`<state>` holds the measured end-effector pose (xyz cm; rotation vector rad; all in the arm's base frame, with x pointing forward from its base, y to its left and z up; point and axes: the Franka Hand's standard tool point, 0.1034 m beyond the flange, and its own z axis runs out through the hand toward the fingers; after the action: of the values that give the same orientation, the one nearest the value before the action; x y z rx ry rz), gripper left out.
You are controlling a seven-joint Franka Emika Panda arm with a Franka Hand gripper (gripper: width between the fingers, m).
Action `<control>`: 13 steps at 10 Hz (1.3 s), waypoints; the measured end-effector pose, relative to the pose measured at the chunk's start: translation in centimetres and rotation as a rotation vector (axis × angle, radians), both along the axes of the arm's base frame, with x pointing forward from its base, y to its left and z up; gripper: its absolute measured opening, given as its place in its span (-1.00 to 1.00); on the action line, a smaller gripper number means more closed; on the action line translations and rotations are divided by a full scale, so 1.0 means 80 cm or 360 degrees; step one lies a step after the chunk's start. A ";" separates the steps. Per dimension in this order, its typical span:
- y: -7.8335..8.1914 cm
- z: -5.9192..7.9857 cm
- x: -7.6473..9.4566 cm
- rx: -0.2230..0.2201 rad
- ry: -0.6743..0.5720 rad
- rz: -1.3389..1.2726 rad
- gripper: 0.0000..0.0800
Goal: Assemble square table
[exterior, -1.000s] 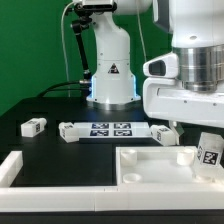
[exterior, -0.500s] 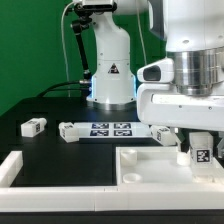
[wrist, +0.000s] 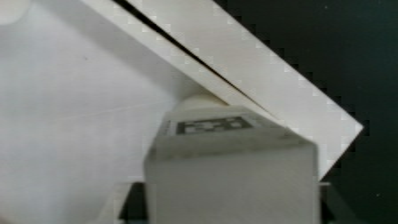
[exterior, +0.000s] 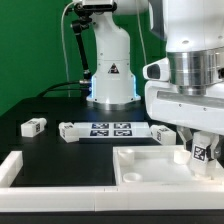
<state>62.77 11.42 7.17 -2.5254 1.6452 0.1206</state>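
Observation:
The white square tabletop [exterior: 150,166] lies in the foreground with its raised rim up; in the wrist view it is the pale surface [wrist: 71,120] with a slanted edge. My gripper [exterior: 203,148] hangs over its corner at the exterior view's right. It is shut on a short white tagged leg [exterior: 207,153], standing in the tabletop's corner. In the wrist view the leg [wrist: 228,165] fills the space between the dark fingers [wrist: 135,205]. Three more legs lie on the black table: one [exterior: 33,126], one [exterior: 71,131], one [exterior: 162,134].
The marker board [exterior: 112,129] lies between the loose legs in front of the robot's base [exterior: 112,80]. A low white border bar [exterior: 10,168] runs along the exterior view's left and the front edge.
The gripper and the held leg shifted a little sideways at the tabletop's corner, and the leg went from tilted to more upright. The loose legs have not moved.

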 end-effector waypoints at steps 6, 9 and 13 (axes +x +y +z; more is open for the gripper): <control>-0.006 -0.006 0.003 0.0178 0.0083 -0.1022 -0.27; 0.000 -0.004 0.000 0.0152 0.0073 -0.0729 0.22; 0.005 0.002 0.003 0.0080 -0.0020 -0.0034 0.62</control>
<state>62.97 11.86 7.30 -2.4661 1.6429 0.1415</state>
